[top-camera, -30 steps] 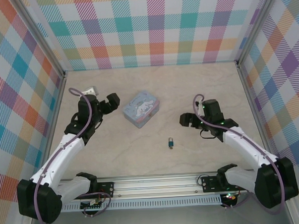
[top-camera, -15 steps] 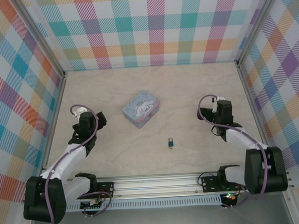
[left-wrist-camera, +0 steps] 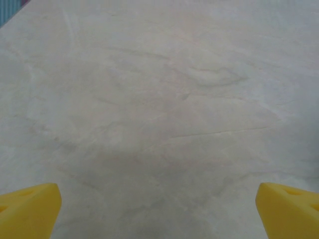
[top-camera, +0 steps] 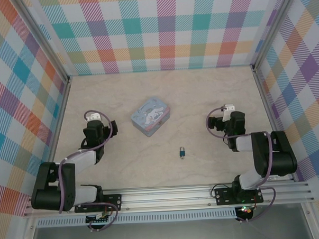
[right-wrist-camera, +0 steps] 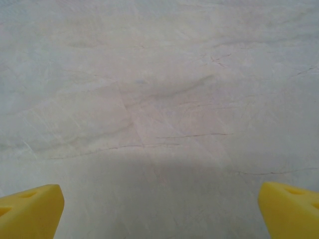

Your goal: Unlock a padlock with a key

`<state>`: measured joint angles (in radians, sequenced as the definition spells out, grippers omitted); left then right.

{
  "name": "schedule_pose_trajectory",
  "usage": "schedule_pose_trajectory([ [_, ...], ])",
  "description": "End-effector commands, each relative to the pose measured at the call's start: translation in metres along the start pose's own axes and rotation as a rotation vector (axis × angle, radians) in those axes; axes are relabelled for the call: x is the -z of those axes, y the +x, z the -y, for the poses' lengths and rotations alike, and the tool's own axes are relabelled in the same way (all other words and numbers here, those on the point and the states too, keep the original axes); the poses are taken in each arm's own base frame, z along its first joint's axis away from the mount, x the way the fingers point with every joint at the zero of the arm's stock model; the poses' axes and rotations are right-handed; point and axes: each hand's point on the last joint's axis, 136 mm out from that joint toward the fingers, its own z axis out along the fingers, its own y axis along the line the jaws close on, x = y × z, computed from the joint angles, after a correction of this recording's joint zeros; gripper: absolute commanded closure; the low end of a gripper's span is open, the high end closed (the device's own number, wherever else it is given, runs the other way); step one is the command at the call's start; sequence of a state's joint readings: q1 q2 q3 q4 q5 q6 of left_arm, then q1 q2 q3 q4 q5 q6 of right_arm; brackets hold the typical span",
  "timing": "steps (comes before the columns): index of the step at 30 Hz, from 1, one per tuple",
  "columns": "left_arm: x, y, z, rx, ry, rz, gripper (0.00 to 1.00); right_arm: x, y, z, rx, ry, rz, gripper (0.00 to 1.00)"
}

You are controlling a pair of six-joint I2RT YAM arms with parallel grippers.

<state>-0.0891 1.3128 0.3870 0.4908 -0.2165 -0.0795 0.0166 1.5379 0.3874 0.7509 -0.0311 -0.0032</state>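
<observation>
The tiny bluish padlock [top-camera: 181, 152] lies on the pale table [top-camera: 201, 96], near its middle and toward the front. I cannot make out the key as a separate thing beside it. My left gripper [top-camera: 99, 128] hangs over the table at the left, far from the padlock. In the left wrist view the left gripper [left-wrist-camera: 159, 211] is open, its yellow fingertips [left-wrist-camera: 27, 209] wide apart over bare table. My right gripper [top-camera: 226, 123] sits at the right, also well away from the padlock. The right gripper [right-wrist-camera: 162, 211] is open too, with nothing between its yellow fingertips [right-wrist-camera: 289, 209].
A light blue cartoon-printed tin [top-camera: 150, 115] stands behind and left of the padlock. Checked walls close the table in at the left, back and right. A metal rail [top-camera: 168, 196] with the arm bases runs along the front edge.
Both arms have folded back toward their bases, drawing the grippers outward and down over the table. The right gripper finished opening. The padlock and tin have not moved.
</observation>
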Motion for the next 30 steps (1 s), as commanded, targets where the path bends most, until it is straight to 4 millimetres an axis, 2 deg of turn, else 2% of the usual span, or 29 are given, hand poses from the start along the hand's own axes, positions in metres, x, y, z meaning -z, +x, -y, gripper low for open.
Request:
schedule_pose_trajectory([
  [1, -0.006, -0.026, 0.014, -0.042, 0.099, 0.122, 0.00, 0.000, -0.031, 0.004, -0.013, -0.017, 0.101, 0.00],
  [3, -0.012, -0.025, 0.015, -0.043, 0.111, 0.157, 0.00, 0.000, -0.031, 0.004, -0.012, -0.016, 0.102, 0.00],
  [6, -0.025, -0.008, 0.009, -0.024, 0.100, 0.155, 0.00, 0.000, -0.031, 0.003, -0.011, -0.016, 0.103, 0.00],
  [10, -0.030, -0.010, 0.002, 0.001, 0.055, 0.140, 0.00, 0.000, -0.032, 0.004, -0.009, -0.014, 0.105, 0.00],
  [12, -0.033, -0.009, 0.005, -0.012, 0.064, 0.114, 0.00, 0.000, -0.032, 0.004, -0.010, -0.014, 0.105, 0.00],
  [30, -0.033, -0.010, 0.005, -0.013, 0.065, 0.119, 0.00, 0.000, -0.032, 0.004, -0.009, -0.014, 0.104, 0.00],
])
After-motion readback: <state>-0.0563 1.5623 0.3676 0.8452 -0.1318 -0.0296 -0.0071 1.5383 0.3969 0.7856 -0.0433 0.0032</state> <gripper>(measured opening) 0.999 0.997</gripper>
